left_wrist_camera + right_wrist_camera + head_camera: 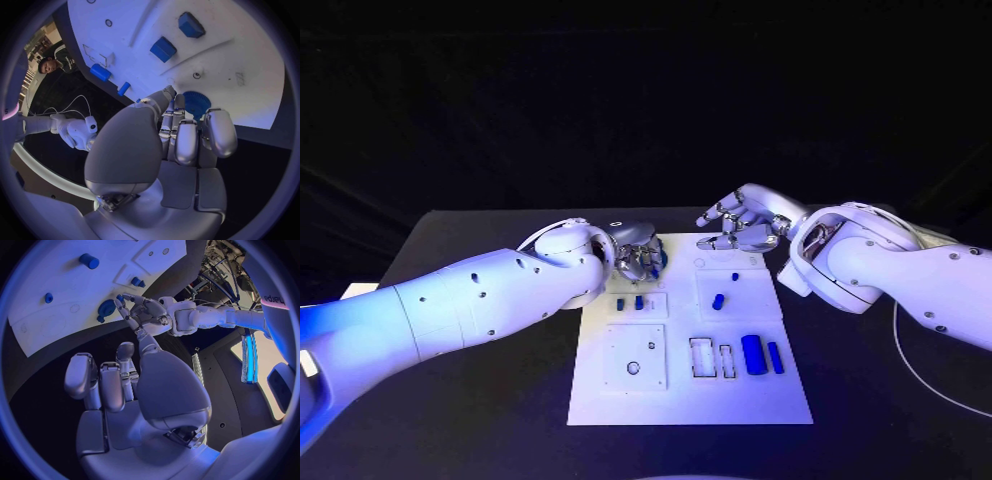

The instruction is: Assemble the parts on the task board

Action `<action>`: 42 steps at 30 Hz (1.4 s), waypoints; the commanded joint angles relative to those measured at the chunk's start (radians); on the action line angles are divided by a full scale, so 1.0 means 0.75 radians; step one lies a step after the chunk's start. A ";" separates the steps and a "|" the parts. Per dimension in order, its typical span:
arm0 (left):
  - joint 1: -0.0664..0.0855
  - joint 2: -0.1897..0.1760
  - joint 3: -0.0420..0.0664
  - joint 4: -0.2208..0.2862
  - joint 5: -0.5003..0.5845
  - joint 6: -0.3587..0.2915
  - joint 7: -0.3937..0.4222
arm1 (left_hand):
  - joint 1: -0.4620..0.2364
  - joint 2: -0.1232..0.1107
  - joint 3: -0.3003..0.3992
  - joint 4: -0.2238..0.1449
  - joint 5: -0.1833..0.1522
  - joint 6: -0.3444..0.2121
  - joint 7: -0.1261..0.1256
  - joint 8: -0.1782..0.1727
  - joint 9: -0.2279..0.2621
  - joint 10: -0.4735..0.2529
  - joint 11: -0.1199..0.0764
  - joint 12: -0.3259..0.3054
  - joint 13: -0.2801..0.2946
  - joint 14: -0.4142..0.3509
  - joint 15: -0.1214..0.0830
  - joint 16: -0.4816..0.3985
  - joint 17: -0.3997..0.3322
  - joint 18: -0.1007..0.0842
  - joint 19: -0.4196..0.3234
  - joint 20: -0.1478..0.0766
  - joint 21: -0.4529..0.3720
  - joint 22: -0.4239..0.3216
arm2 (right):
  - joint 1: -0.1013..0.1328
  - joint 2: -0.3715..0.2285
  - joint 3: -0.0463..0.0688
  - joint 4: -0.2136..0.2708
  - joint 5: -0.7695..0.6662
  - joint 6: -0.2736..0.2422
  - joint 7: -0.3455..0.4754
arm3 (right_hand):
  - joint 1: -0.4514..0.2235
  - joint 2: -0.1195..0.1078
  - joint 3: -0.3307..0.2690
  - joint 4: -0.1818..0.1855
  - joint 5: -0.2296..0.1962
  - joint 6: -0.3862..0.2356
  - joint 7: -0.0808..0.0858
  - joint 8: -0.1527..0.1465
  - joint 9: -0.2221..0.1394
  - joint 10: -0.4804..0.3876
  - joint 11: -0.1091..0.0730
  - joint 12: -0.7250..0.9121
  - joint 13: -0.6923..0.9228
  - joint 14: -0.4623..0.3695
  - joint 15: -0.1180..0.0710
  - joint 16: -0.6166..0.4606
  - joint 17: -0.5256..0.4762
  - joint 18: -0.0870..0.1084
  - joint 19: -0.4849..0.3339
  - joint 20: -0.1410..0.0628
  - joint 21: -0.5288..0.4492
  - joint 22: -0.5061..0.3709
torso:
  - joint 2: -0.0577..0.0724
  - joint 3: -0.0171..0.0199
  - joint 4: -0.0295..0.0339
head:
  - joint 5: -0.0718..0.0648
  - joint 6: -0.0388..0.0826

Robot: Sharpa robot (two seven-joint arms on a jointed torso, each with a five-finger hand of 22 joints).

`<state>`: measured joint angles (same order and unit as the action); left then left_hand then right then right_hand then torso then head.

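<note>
Head view first: I see the task board (pixel 689 395) lying in the middle of the black table (pixel 473 400), with my left hand (pixel 636 255) at its far left corner and my right hand (pixel 747 225) over its far edge, toward the right. The left wrist view shows the left hand's fingertips (pixel 170 92) touching a round blue gear (pixel 196 102) on the board near its edge; the right wrist view shows the same gear (pixel 106 308) with the left hand (pixel 145 314) bent over it. I cannot tell whether the gear is truly pinched or merely touched. My right hand (pixel 119 385) has its fingers curled inward, and I see nothing in them; it hangs above dark table just off the board's far edge. Further parts lie on the board: two small blue pieces (pixel 629 302) near the left hand, two short blue pegs right of mid-board, and two long blue bars (pixel 762 355) near the right side.
</note>
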<state>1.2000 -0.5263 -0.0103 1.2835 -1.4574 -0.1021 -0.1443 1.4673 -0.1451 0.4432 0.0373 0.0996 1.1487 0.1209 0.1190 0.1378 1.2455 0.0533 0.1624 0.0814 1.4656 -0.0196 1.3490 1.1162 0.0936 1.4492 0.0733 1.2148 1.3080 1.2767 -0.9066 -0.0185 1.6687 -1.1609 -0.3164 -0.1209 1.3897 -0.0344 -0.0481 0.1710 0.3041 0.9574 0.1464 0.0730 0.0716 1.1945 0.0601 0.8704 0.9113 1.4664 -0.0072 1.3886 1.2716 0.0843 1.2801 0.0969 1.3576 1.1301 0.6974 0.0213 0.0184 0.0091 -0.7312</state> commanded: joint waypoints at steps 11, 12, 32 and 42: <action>0.009 -0.157 0.030 0.087 0.218 0.057 -0.015 | -0.020 -0.004 0.010 0.000 -0.001 0.012 0.002 -0.004 -0.002 0.011 0.000 -0.013 -0.001 0.028 -0.010 -0.012 -0.011 -0.025 0.012 0.003 0.015 0.050 | -0.001 -0.001 0.000 -0.006 -0.006 0.014 0.008 | 0.003 0.011 -0.007 0.001 0.007 0.011 0.002 0.009 0.001 -0.003 -0.001 0.004 0.002 0.057 -0.010 -0.005 0.001 0.016 -0.005 -0.001 -0.005 -0.002 | -0.002 0.0005 0.0109 | -0.002 -0.002; 0.009 -0.162 0.029 0.085 0.220 0.061 -0.016 | -0.020 -0.004 0.010 0.000 -0.001 0.012 0.002 -0.004 -0.002 0.011 0.000 -0.013 -0.001 0.028 -0.010 -0.012 -0.012 -0.025 0.012 0.003 0.016 0.050 | -0.001 -0.001 0.000 -0.006 -0.006 0.014 0.008 | 0.003 0.011 -0.007 0.001 0.007 0.011 0.002 0.009 0.001 -0.003 -0.001 0.004 0.002 0.057 -0.010 -0.005 0.001 0.016 -0.005 -0.001 -0.005 -0.002 | -0.002 0.0001 0.0097 | 0.000 -0.002; -0.012 -0.135 0.010 0.046 0.155 0.049 -0.001 | -0.024 -0.004 0.013 -0.001 -0.001 0.013 0.002 -0.006 -0.003 0.012 -0.001 -0.017 -0.001 0.028 -0.010 -0.011 -0.010 -0.025 0.012 0.003 0.015 0.050 | -0.002 0.004 0.000 -0.009 -0.006 0.016 0.011 | 0.003 0.011 -0.007 0.001 0.007 0.011 0.002 0.009 0.001 -0.003 -0.001 0.004 0.002 0.057 -0.010 -0.005 0.001 0.016 -0.005 -0.001 -0.005 -0.002 | -0.002 0.0007 0.0069 | 0.001 -0.005; -0.022 -0.106 0.006 0.022 0.126 0.062 -0.006 | -0.025 -0.004 0.014 -0.001 -0.001 0.014 0.002 -0.006 -0.003 0.013 -0.001 -0.018 0.000 0.028 -0.010 -0.012 -0.012 -0.024 0.011 0.003 0.014 0.050 | -0.002 0.004 0.000 -0.008 -0.006 0.016 0.011 | 0.002 0.011 -0.009 0.003 0.007 0.012 0.002 0.009 0.001 -0.003 -0.001 0.004 0.001 0.057 -0.010 -0.005 0.001 0.016 -0.004 -0.001 -0.005 -0.001 | -0.002 0.0008 0.0069 | -0.001 -0.007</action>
<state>1.1842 -0.6092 -0.0059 1.3021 -1.3428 -0.0717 -0.1524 1.4588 -0.1463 0.4469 0.0359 0.0996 1.1519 0.1244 0.1137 0.1345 1.2489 0.0499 0.1541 0.0811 1.4656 -0.0195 1.3438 1.1084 0.0937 1.4525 0.0769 1.2199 1.3076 1.2758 -0.9040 -0.0187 1.6621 -1.1606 -0.3154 -0.1204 1.3897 -0.0343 -0.0480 0.1710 0.3041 0.9609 0.1498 0.0730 0.0716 1.1948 0.0603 0.8704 0.9119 1.4665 -0.0072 1.3886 1.2716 0.0843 1.2801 0.0969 1.3576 1.1301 0.6960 0.0220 0.0231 0.0095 -0.7354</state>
